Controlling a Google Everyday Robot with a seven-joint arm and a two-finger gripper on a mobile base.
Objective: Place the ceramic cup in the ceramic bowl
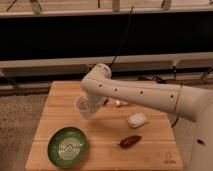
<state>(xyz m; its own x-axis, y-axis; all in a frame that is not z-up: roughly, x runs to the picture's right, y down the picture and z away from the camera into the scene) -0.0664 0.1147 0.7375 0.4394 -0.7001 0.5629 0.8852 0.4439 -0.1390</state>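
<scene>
End effector (93, 103) clamped on the ceramic cup (82, 106), lifted.

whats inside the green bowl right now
Only its own pale rings show inside the ceramic bowl; none of it is covered. The gripper holds the ceramic cup over the table behind it.

Warm, even light falls on the wooden desk (155, 150), while the background beyond its far edge sinks into a dark band. The white arm (145, 95) is the brightest thing in view. The whole frame is soft and grainy. The end effector (93, 103), closed on the ceramic cup (82, 107) above the desk's left half, blurs with it into one pale shape. Shadows on the desk stay faint.
</scene>
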